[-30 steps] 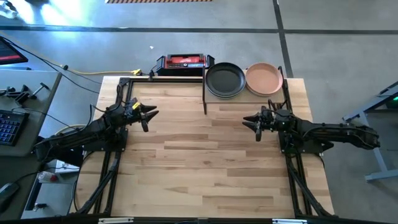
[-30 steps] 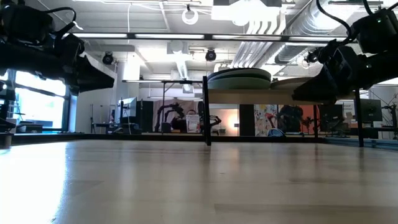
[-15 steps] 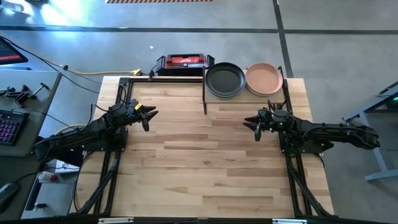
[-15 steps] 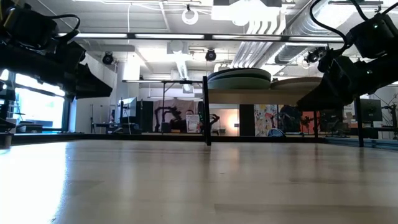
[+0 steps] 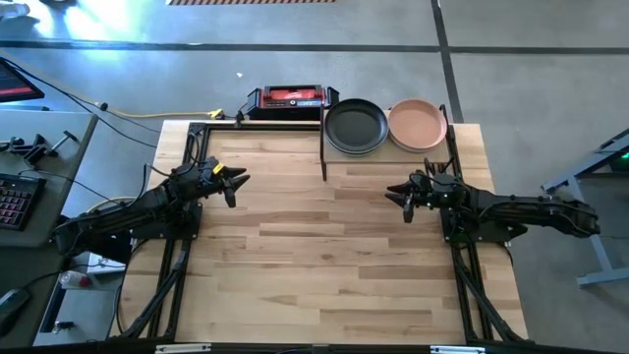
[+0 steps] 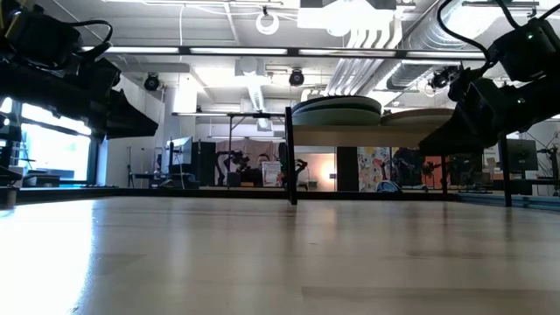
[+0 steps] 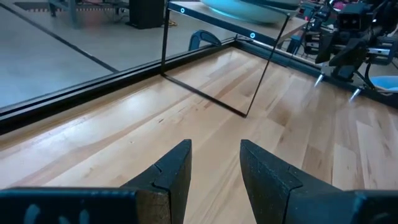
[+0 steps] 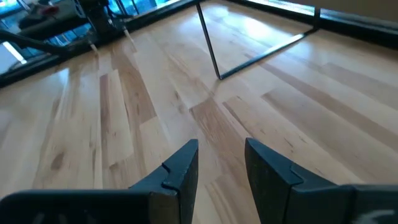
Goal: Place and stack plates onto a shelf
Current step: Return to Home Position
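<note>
The shelf [image 6: 350, 131] stands on thin black posts at the table's far right. On it rest two stacks of plates: one topped by a dark plate [image 5: 355, 127], the other by a peach plate [image 5: 418, 124]. In the low view they show as a grey-green stack [image 6: 337, 110] and a paler stack [image 6: 418, 115]. My left gripper [image 5: 236, 184] hovers open over the table's left part, pointing toward the shelf. My right gripper [image 5: 398, 197] hovers open just near of the shelf. Both wrist views show bare wood between the fingers of my left gripper [image 7: 216, 163] and my right gripper [image 8: 222, 165].
A red-and-black box [image 5: 292, 97] sits just beyond the table's far edge, left of the shelf. The shelf's black front post [image 5: 323, 157] stands on the tabletop between the two arms. Open wooden tabletop [image 5: 324, 265] spreads from the grippers to the near edge.
Both grippers have stayed in place over the table. In the low view each has tipped its fingers a little further down. Their openings are unchanged, and the plates have kept still.
</note>
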`<act>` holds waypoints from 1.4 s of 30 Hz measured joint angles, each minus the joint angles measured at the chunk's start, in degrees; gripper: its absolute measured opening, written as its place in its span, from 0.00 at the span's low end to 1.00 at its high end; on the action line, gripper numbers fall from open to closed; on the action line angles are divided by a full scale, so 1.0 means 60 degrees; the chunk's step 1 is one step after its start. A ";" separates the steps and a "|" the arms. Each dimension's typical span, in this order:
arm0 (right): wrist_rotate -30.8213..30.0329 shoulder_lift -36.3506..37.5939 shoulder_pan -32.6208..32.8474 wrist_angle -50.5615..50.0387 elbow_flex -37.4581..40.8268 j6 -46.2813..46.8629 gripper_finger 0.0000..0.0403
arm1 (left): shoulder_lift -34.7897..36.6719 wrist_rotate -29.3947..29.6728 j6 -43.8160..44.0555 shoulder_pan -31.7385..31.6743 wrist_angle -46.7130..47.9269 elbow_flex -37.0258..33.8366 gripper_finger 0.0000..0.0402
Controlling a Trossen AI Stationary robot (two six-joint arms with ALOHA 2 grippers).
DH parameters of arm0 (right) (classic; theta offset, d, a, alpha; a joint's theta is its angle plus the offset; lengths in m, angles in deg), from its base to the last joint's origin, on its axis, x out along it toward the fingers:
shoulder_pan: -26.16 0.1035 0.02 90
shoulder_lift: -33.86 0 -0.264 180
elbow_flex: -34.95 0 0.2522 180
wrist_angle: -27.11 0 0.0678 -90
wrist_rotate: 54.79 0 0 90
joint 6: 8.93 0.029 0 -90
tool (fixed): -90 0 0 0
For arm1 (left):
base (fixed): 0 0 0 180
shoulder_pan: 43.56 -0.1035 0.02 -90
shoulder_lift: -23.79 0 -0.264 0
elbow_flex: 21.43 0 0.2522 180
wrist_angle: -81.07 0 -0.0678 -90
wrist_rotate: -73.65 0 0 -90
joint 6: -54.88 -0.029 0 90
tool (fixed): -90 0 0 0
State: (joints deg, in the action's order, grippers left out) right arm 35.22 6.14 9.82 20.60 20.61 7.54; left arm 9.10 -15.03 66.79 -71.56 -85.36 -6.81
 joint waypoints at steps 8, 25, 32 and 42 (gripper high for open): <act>0.0000 0.2076 0.0000 -0.1024 0.0004 0.0003 0.28 | 0.1085 0.0074 -0.0004 0.0759 -0.0035 0.0000 0.31; -0.0002 0.4626 0.0000 -0.1001 0.0008 0.0001 0.28 | 0.2414 0.0074 -0.0007 0.2354 -0.0091 -0.0022 0.31; -0.0003 0.4574 0.0000 -0.1022 0.0011 0.0000 0.28 | 0.2414 0.0071 -0.0007 0.2635 -0.0093 -0.0022 0.31; -0.0004 0.4574 0.0000 -0.1029 0.0011 0.0002 0.28 | 0.2389 0.0071 -0.0007 0.2635 -0.0087 -0.0022 0.31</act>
State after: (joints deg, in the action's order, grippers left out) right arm 35.20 33.59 9.82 14.43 20.67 7.56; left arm 23.43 -14.61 66.74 -55.74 -85.88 -6.94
